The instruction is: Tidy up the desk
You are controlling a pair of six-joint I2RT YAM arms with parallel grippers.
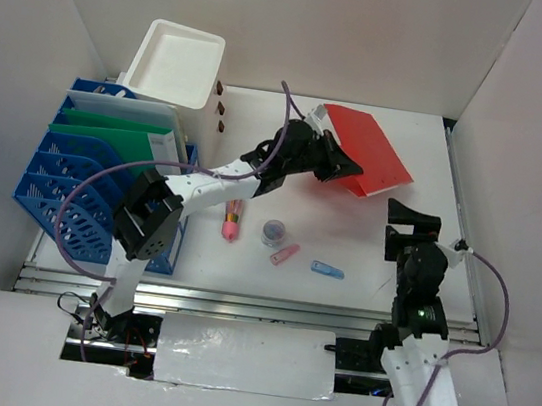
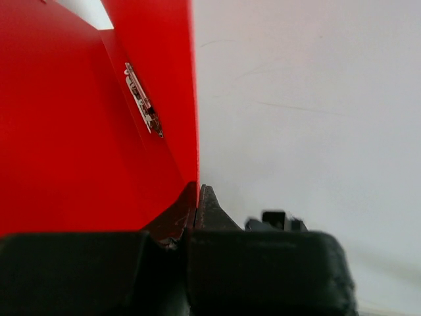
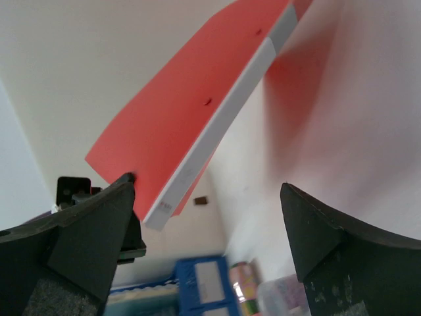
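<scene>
My left gripper (image 1: 342, 168) is shut on the near edge of a red folder (image 1: 368, 148) and holds it tilted above the white desk (image 1: 262, 121) at the back middle. In the left wrist view the folder (image 2: 79, 131) fills the left side, with a metal clip (image 2: 143, 100) inside, pinched at the gripper (image 2: 197, 197). My right gripper (image 1: 410, 221) is open and empty, at the desk's right. In the right wrist view the folder (image 3: 197, 112) hangs above, beyond the gripper (image 3: 207, 197).
A blue file rack (image 1: 103, 174) with green and white folders stands at the left. A white box (image 1: 174, 63) with brown knobs is at the back left. A pink marker (image 1: 232, 220), a small round jar (image 1: 274, 232), a pink piece (image 1: 285, 255) and a blue piece (image 1: 327, 270) lie mid-desk.
</scene>
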